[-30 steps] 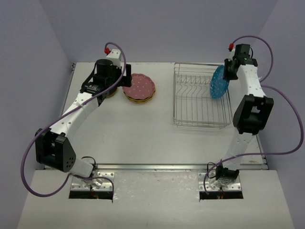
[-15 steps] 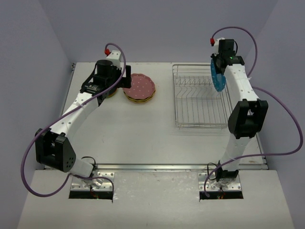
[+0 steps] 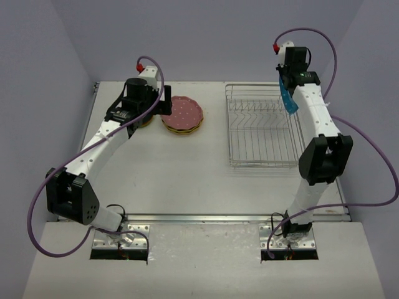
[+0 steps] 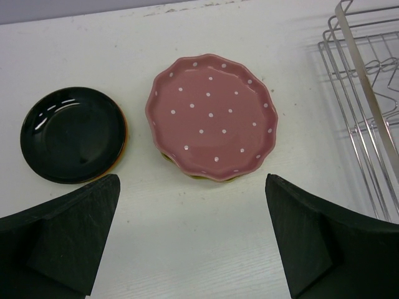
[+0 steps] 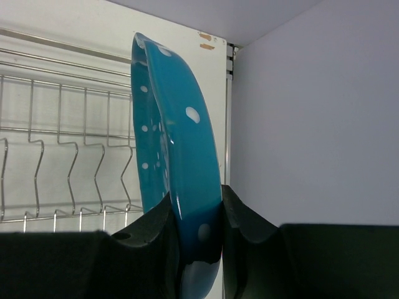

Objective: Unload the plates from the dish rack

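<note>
A teal dotted plate is standing on edge over the dish rack's far right corner, its upper rim pinched in the right gripper. A wall is crowding the rack's right side. Bare table is lying open to its left, where the left gripper is hanging agape over a pink plate and a black plate.

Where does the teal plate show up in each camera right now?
Top external: the teal plate is upper right, edge-on, at the far right corner of the dish rack.
Left wrist: not in it.
Right wrist: centre, upright and edge-on, clamped in the right gripper.
Shared landmark: the dish rack, at the right edge of the left wrist view and on the left of the right wrist view.
</note>
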Available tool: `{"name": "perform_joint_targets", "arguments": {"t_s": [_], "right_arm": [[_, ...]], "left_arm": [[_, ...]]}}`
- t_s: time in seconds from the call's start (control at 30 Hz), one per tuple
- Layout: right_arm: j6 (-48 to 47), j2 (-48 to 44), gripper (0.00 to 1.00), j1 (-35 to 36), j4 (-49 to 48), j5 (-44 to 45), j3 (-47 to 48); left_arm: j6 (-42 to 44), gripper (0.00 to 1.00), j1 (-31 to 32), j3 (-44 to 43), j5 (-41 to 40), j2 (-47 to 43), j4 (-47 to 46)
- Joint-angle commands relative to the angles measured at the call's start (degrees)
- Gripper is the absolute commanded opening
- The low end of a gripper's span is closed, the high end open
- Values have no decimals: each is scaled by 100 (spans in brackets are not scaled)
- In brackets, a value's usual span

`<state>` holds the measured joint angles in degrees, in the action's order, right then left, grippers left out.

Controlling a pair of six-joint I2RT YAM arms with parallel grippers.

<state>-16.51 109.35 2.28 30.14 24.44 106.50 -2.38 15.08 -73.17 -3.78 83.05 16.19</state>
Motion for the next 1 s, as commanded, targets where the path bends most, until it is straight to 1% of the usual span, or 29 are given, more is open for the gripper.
{"name": "perform_joint_targets", "arguments": {"t_s": [0.0, 0.13, 0.3, 0.4, 0.47, 0.6, 0.67, 0.7, 0.73, 0.77, 0.83, 0.97], "right_arm": [[217, -918, 0, -3, -576, -105, 796], [575, -1107, 0, -8, -242, -524, 907], [1226, -1344, 0, -6, 179, -1353, 868], [1990, -1480, 0, -18, 440, -2320, 797], [2304, -1577, 0, -25, 470, -3020, 635], [3023, -1639, 0, -32, 470, -4924, 388], [3365, -1593, 0, -27, 405, -5690, 186], [3643, -1600, 0, -35, 313, -6253, 76], [3660, -1592, 0, -35, 217, -6285, -46], [3922, -1600, 0, -26, 124, -6774, -152], [4306, -1566, 0, -9, -309, -7432, -526], [4828, -1574, 0, 119, -873, -8022, -1190]], "left_arm": [[-363, 100, -274, -341, 751, -49, -37], [-612, 100, -627, -347, 1730, -42, -123], [-791, 100, -770, -153, 2906, -140, -506], [-906, 100, -770, -21, 3609, -227, -829], [-965, 100, -770, 16, 3908, -235, -919], [-1209, 100, -759, 184, 4403, -208, -1063], [-1319, 99, -750, 296, 4608, -179, -1109], [-1335, 98, -726, 322, 4727, -140, -1109], [-1344, 97, -724, 357, 4734, -137, -1109], [-1344, 97, -682, 384, 4844, -95, -1109], [-1370, 95, -588, 529, 5075, -10, -1126], [-1630, 94, -447, 688, 5557, 149, -1308]]}}
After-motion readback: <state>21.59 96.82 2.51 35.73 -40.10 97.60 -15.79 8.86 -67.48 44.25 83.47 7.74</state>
